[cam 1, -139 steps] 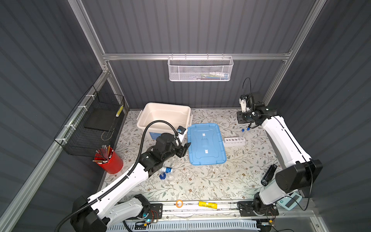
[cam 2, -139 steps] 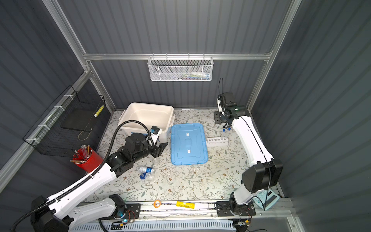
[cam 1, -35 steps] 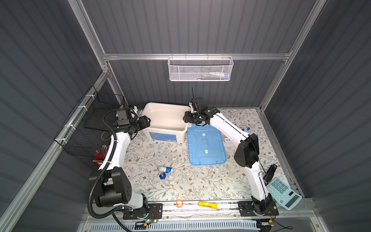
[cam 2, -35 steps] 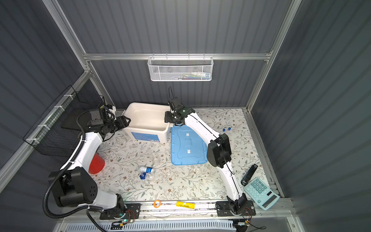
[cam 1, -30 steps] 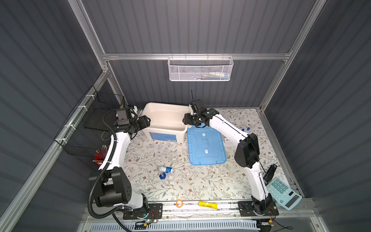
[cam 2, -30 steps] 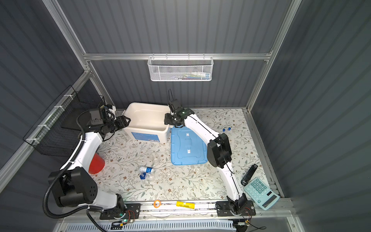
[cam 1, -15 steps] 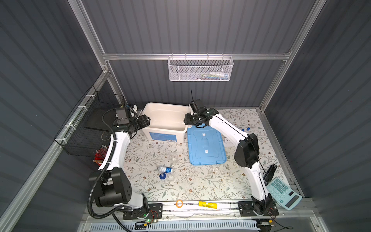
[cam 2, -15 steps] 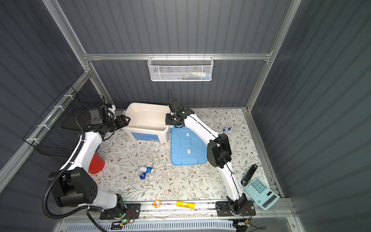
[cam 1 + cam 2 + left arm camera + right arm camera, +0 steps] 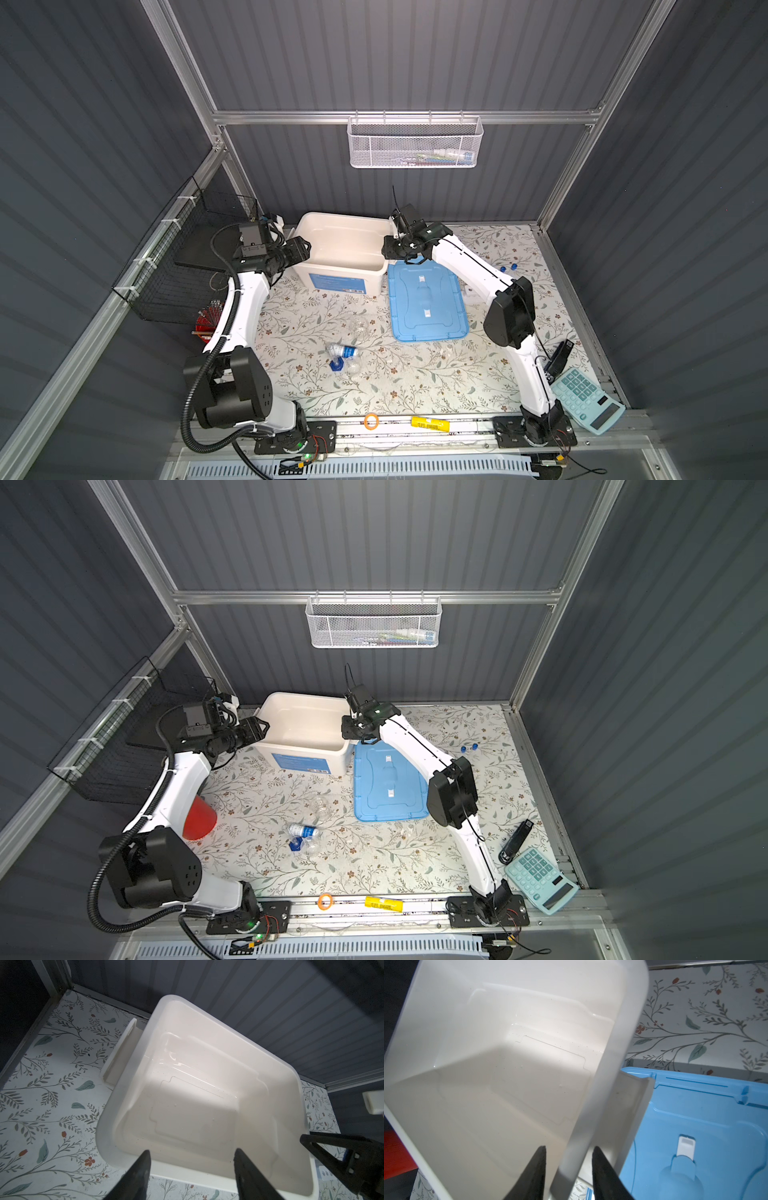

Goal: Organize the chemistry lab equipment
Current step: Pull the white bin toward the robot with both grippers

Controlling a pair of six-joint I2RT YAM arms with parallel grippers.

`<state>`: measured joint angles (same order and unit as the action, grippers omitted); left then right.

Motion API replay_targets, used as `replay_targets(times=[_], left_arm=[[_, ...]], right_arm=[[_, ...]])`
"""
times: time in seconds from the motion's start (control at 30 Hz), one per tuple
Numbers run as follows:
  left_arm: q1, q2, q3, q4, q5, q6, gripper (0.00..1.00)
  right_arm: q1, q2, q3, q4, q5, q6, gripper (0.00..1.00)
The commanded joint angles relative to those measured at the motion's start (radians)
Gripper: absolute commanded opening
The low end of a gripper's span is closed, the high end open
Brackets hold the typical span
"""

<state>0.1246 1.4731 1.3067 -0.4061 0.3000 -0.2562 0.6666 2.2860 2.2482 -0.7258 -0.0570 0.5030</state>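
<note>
Top views both look down on your floral tabletop [image 9: 415,386]. Nearest you, an orange ring [image 9: 371,421] and a yellow tube [image 9: 430,424] lie on the front rail [image 9: 465,426]. The pale blue calculator [image 9: 586,395] sits at the near right corner, with what looks like a black stapler [image 9: 559,357] just beyond it.

Mid-table, the white blue-labelled bottle [image 9: 345,351] lies on its side. A blue hexagonal base [image 9: 336,365] and a round flask [image 9: 354,367] sit just beside it on the near side. A second flask [image 9: 358,324] sits a little farther off, and a small clear vessel [image 9: 446,353] rests just near of the blue lid [image 9: 426,303], which lies flat. The red cup of sticks [image 9: 206,320] stands at the left, partly behind your left arm. Two small blue caps [image 9: 514,266] lie far right.

Beyond, the white bin [image 9: 332,272] stands near the back wall. Your left gripper [image 9: 306,248] hovers at its left rim. In the left wrist view, the left gripper [image 9: 191,1152] has its jaws spread wide and grasps nothing. Your right gripper [image 9: 385,249] straddles the bin's right wall. In the right wrist view, the right gripper [image 9: 568,1148] has one finger inside and one outside, and you cannot tell whether it pinches. A white mesh basket [image 9: 415,143] hangs on the back wall.
</note>
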Motion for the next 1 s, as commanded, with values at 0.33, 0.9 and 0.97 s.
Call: replay_targets(times=[0.33, 0.9, 0.97], left_arm=[[0.006, -0.013, 0.027, -0.027, -0.004, 0.031, 0.64], [0.006, -0.018, -0.004, 0.004, 0.016, 0.02, 0.64], [0.006, -0.02, -0.007, 0.007, 0.019, 0.018, 0.64]], right_arm=[[0.027, 0.058, 0.082, -0.09, 0.076, -0.056, 0.31], [0.041, -0.042, 0.01, -0.151, 0.104, -0.051, 0.23], [0.043, -0.057, -0.01, -0.153, 0.102, -0.04, 0.23]])
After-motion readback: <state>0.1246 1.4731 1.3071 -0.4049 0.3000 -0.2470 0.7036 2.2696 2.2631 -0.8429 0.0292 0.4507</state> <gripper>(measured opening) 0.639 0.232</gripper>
